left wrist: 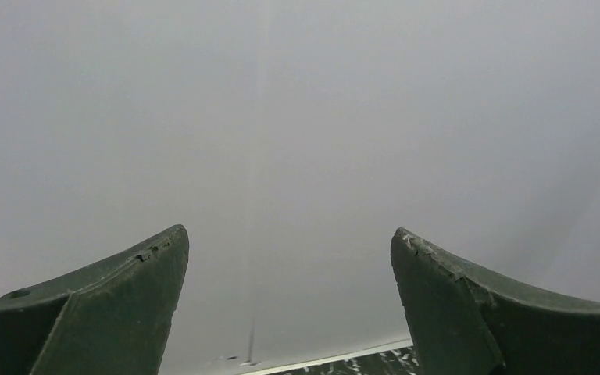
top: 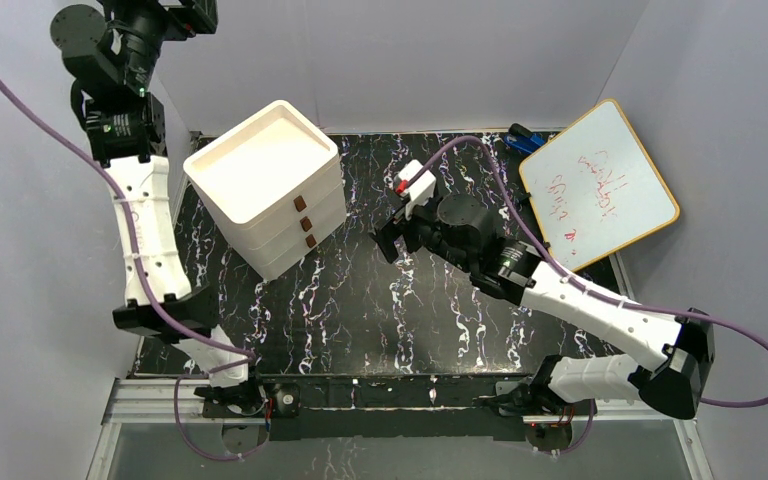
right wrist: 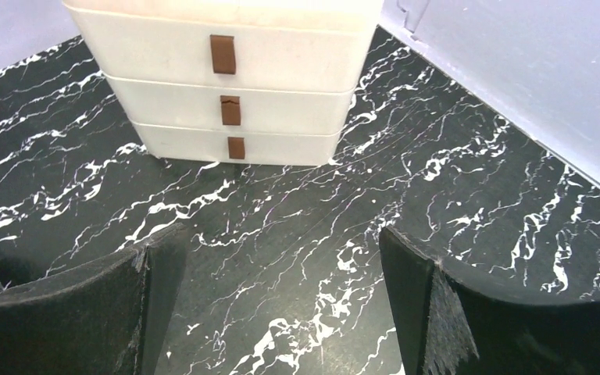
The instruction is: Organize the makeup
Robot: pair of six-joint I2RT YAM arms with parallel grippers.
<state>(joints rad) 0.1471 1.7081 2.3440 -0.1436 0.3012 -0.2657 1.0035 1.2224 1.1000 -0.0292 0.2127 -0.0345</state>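
No makeup shows in any view. My right gripper (top: 388,240) (right wrist: 281,234) hovers open over the black marble table (top: 380,320), with only bare tabletop between its fingers. It faces the front of the white three-drawer box (top: 265,180) (right wrist: 281,55), whose three drawers with brown pull tabs (right wrist: 230,109) all sit pushed in. My left gripper (top: 165,20) (left wrist: 289,234) is raised high at the far left, open and pointing at the grey wall, holding nothing.
A whiteboard with red writing (top: 600,185) leans at the back right, with a small blue object (top: 523,138) by its upper left corner. Grey walls close in the table on the left, back and right.
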